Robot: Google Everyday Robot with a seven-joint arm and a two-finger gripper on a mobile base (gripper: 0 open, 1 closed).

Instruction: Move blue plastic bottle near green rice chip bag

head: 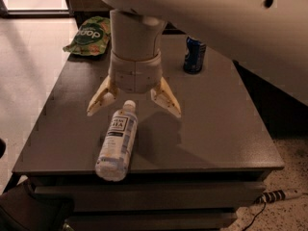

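Note:
The blue plastic bottle point(117, 141) lies on its side near the front edge of the dark table point(216, 129), white cap pointing away from me. My gripper point(134, 104) hangs open just above the cap end, one cream finger point(100, 97) to the left and the other to the right of the cap. The green rice chip bag point(89, 35) lies at the table's far left corner, partly behind my arm.
A dark blue soda can point(194, 55) stands upright at the back right of the table. The table's front edge is close to the bottle's base. A power strip point(276, 195) lies on the floor at the right.

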